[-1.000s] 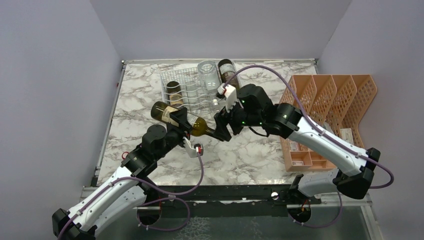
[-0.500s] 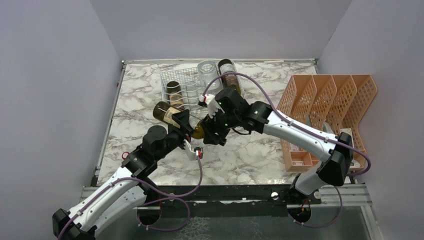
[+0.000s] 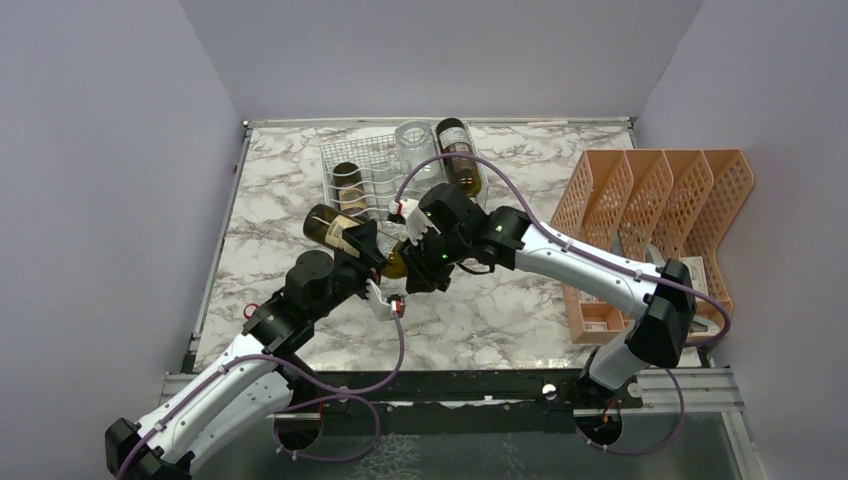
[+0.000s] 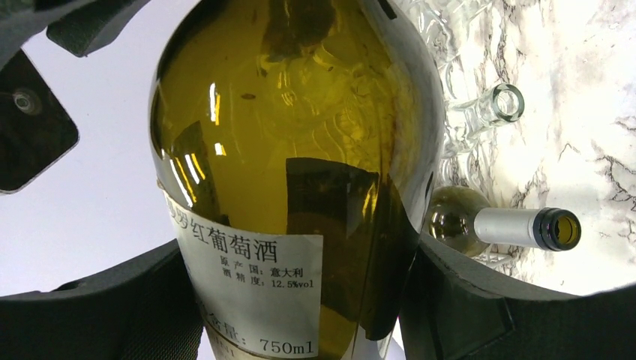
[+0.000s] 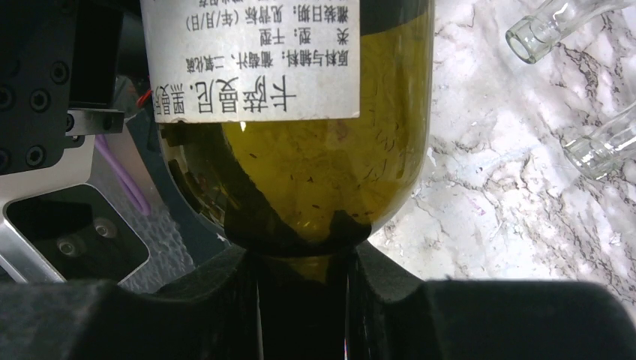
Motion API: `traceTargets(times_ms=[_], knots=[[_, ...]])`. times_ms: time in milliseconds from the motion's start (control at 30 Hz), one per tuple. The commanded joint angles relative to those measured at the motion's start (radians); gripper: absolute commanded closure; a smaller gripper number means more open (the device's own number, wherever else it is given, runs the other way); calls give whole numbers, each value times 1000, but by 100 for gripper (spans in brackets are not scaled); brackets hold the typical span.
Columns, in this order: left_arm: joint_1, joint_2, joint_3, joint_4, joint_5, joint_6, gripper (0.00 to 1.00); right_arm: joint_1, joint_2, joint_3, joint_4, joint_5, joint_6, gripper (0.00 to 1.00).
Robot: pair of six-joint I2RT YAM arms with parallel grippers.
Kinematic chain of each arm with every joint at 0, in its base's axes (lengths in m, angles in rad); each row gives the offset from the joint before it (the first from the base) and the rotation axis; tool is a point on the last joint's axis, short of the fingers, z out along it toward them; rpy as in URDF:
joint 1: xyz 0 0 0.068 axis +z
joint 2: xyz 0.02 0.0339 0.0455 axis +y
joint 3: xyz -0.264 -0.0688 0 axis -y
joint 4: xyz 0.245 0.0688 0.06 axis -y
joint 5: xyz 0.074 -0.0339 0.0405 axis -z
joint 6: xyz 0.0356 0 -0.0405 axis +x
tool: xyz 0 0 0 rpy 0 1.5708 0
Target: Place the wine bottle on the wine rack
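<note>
1. Desk [image 3: 500,310]: marbled top, carrying all items below.

2. Tray [image 3: 690,190]: orange, perforated, at the right edge. Its dividers form long compartments running toward the far right corner. The near compartments hold small pale items, too small to identify.

3. Rack [image 3: 372,190]: white wire, at the middle of the far edge. Four bottles lie in its cradles with their bases toward the far edge:
- a labelled bottle [image 3: 348,177] in a left cradle, its mouth uncapped in the left wrist view;
- two clear bottles [image 3: 414,145] further right;
- a dark bottle [image 3: 458,150] in the rightmost cradle.

4. Wine bottle [image 3: 340,228]: olive-green glass with a white label. It is not in the rack. It is held in the air just near of the rack's near left corner, lying roughly level, with its base toward the left edge and its neck toward the right.

5. Left claw [image 3: 362,245]: clamped across the wine bottle's body, one finger on each side of the label.

6. Right claw [image 3: 412,262]: closed tight on the wine bottle's neck, just below the shoulder.
</note>
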Motion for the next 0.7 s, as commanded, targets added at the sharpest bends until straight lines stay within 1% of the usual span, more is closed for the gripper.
traceTargets(times_ms=[0, 33, 67, 100, 133, 167, 200, 233, 267, 333, 500, 567, 667], knots=[[-5, -25, 41, 95, 50, -14, 98, 7, 1, 18, 51, 30, -4, 99], [-5, -26, 42, 94, 50, -18, 95, 8, -2, 18, 54, 40, -3, 99], [-5, -27, 42, 94, 50, -21, 89, 8, -9, 17, 59, 48, -2, 99], [-5, -29, 42, 94, 49, -23, 78, 7, -19, 16, 68, 57, 0, 99], [-5, -28, 41, 94, 47, -25, 64, 7, -30, 13, 77, 66, 1, 99], [-5, -30, 38, 94, 45, -25, 53, 7, -41, 10, 88, 74, 2, 99], [-5, -29, 37, 94, 42, -25, 37, 8, -52, 7, 100, 87, 4, 99], [-5, -29, 37, 94, 40, -25, 6, 8, -65, 3, 112, 100, 7, 99], [-5, -29, 36, 91, 40, -25, 1, 8, -79, -2, 126, 120, 11, 99], [-5, -29, 39, 84, 47, -27, 1, 8, -104, -10, 150, 172, 24, 99], [-5, -27, 44, 76, 53, -46, 1, 8, -153, -38, 211, 401, 82, 99], [-5, -30, 58, 73, 53, -91, 1, 8, -157, -39, 222, 488, 90, 99], [-5, -29, 117, 55, 35, -221, 1, 8, -151, -23, 224, 594, 109, 99]])
